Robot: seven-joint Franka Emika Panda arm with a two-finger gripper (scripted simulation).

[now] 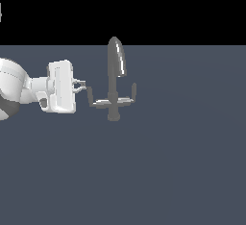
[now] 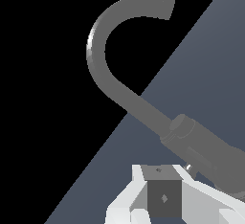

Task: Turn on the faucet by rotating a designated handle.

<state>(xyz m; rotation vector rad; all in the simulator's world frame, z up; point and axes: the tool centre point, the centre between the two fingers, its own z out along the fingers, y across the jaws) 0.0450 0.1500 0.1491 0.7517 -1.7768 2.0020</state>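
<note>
The fingers [image 1: 82, 85] sit nearly closed, empty, touching the handle [image 1: 96, 101] tip. Pushing off-line could make them slip past without turning the faucet [image 1: 115, 75].

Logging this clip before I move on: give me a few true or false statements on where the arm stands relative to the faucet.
1. The gripper is at the exterior view's left of the faucet. True.
2. The fingers point toward the handle. True.
3. The faucet lies tipped over on the floor. False: it stands upright, spout at the top.
4. The gripper is nearest the faucet's right-hand arm in the exterior view. False: it is beside the left one, the handle.
5. The spout curves in the wrist view. True.
</note>
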